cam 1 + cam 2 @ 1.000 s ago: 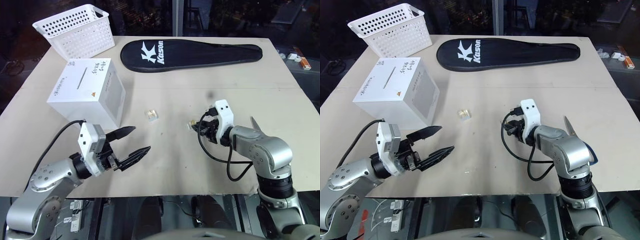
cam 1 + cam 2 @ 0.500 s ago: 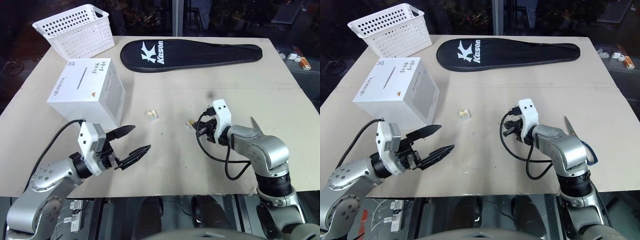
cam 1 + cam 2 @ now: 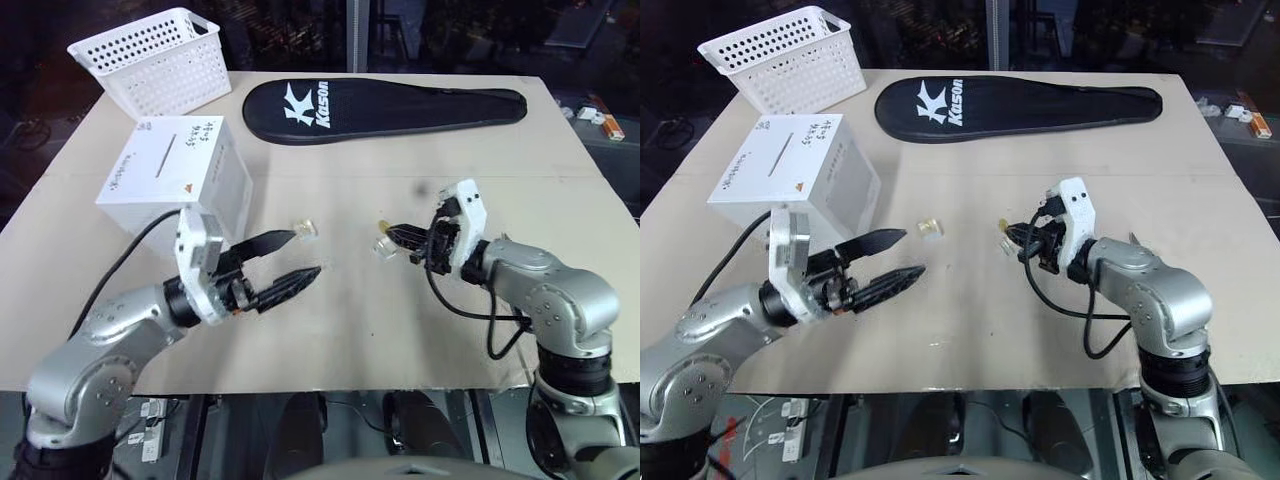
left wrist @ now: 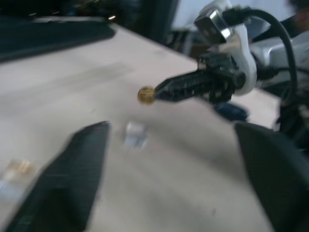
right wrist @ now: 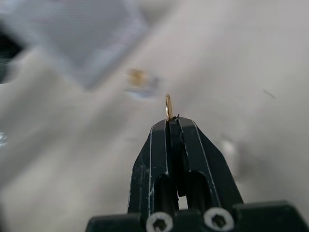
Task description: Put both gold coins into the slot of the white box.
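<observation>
Gold coin (image 4: 145,95) pinched edge-on at the very tip of the right gripper (image 3: 396,233), whose two black fingers are pressed together around it; the coin is lifted clear of the beige tabletop (image 3: 400,160). Left gripper (image 3: 296,258) hangs above the table in front of the white box (image 3: 175,185), its fingers spread apart with nothing between them, pointing toward the right gripper. Slot (image 3: 161,158) appears as a thin dark line on the box's upper, handwritten face. Between the two grippers lies a small clear plastic cube (image 3: 305,230) with a gold-coloured speck in it; whether this is the second coin cannot be told. Another clear cube (image 3: 382,248) lies just below the right gripper's tip. Farther back: white perforated basket (image 3: 155,58) and black Kason racket cover (image 3: 385,106).
</observation>
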{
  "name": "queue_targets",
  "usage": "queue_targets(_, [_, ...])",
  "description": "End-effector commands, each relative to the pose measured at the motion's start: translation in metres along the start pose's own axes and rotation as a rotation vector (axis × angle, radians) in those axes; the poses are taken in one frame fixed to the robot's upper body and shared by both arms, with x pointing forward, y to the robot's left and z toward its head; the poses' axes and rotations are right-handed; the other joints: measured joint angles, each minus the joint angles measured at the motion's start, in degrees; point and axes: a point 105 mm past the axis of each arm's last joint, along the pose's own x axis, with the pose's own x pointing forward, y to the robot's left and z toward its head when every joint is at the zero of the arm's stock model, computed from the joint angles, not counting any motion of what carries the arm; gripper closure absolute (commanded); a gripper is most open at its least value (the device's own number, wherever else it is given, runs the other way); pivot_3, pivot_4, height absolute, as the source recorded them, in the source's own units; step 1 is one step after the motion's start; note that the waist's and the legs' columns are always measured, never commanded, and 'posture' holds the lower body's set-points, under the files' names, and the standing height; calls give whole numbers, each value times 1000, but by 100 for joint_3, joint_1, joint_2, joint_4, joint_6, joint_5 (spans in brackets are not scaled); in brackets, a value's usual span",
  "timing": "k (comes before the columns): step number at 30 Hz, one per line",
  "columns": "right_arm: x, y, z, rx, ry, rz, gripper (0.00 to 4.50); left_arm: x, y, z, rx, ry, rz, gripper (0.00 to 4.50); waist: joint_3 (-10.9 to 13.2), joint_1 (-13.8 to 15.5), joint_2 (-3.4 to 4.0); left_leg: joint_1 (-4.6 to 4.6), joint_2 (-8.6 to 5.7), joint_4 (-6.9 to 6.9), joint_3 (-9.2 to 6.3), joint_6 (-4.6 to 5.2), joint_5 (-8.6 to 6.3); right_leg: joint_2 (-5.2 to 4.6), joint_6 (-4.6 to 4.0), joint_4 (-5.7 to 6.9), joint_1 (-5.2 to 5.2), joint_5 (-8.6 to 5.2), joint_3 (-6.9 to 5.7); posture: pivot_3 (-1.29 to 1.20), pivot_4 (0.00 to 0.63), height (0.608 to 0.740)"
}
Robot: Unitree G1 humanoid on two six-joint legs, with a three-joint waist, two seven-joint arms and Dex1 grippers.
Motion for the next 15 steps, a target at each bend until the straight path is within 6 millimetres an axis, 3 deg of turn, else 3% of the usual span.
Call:
queue_targets(1, [-15,33,27,-90,-75,194,4500,13,-5,15,-24,-19,-113,1659,0,-6,0,0,0,0,1,0,0,0,0,-1,0,0,1,0,150,727])
queue_targets(7, [-22,54,38,-127,-86,314,4500,30,-7,28,-72,-24,-248,1659,1,-21,-2,-2,0,0,-1,0,0,2,0,-2,0,0,1,0,150,727])
queue_targets(12, [-22,59,42,-141,-97,330,4500,36,-8,30,-70,-19,-283,3727,1,-16,-2,-4,0,1,-2,0,0,2,0,-2,-1,0,0,0,150,727])
queue_targets(15, [-22,60,44,-141,-105,333,4500,37,-7,32,-76,-23,-285,3727,1,-6,-2,-5,0,1,-3,0,0,1,0,-2,-1,0,-1,0,150,727])
